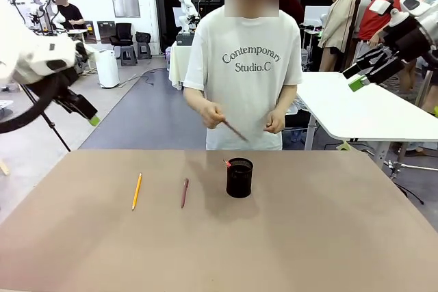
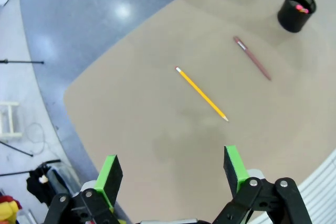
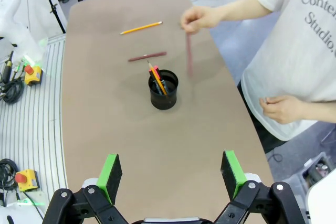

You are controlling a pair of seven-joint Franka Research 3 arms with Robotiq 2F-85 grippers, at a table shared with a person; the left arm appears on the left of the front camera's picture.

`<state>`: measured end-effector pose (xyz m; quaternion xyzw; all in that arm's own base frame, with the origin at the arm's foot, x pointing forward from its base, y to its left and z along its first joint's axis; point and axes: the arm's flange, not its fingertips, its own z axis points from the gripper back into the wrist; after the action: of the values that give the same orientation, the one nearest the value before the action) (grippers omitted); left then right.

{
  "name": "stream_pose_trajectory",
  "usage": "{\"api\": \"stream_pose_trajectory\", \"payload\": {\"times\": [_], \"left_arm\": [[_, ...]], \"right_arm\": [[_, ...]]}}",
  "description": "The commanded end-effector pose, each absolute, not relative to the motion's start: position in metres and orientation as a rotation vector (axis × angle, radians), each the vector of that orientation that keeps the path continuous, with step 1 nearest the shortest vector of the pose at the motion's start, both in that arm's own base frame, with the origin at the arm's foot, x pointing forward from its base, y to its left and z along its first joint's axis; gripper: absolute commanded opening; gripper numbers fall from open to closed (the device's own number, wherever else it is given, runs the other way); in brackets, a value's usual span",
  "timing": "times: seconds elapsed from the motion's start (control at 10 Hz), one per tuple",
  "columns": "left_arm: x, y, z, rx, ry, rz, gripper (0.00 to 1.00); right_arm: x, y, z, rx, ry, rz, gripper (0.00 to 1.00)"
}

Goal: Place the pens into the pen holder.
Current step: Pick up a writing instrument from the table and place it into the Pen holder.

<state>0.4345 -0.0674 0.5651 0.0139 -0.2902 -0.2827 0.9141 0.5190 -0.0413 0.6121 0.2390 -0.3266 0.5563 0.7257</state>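
Note:
A yellow-orange pencil (image 1: 137,191) and a dark reddish-brown pen (image 1: 184,193) lie side by side on the brown table, left of the black mesh pen holder (image 1: 239,177). A yellow pencil with a pink eraser (image 3: 157,80) stands inside the holder (image 3: 163,90). The person's hand (image 1: 213,114) holds another reddish-brown stick (image 1: 235,129) just above and behind the holder. My left gripper (image 2: 170,163) hangs open high over the table's left corner, well short of the pencil (image 2: 202,94) and pen (image 2: 253,59). High at the right, my right gripper (image 3: 170,167) is open, nothing between its fingers.
The person stands at the far edge of the table (image 1: 308,237), their other hand (image 1: 274,122) held at the waist. A white table (image 1: 363,111) stands behind at the right. Left of the table in the right wrist view, cables and an emergency-stop button (image 3: 23,178) lie on a ribbed surface.

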Motion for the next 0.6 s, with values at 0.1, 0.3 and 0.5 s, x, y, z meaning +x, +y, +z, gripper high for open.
{"api": "stream_pose_trajectory", "payload": {"times": [0.1,0.3,0.5], "left_arm": [[0.4360,-0.0734,0.5579,0.007,-0.579,-0.545,1.00],[0.4375,-0.0736,0.5551,0.050,-0.597,-0.558,1.00],[0.4375,-0.0736,0.5551,0.050,-0.597,-0.558,1.00]], "right_arm": [[0.5188,-0.0411,0.6134,0.527,-0.720,1.222,1.00],[0.5188,-0.0411,0.6134,0.527,-0.720,1.222,1.00],[0.5188,-0.0411,0.6134,0.527,-0.720,1.222,1.00]]}}
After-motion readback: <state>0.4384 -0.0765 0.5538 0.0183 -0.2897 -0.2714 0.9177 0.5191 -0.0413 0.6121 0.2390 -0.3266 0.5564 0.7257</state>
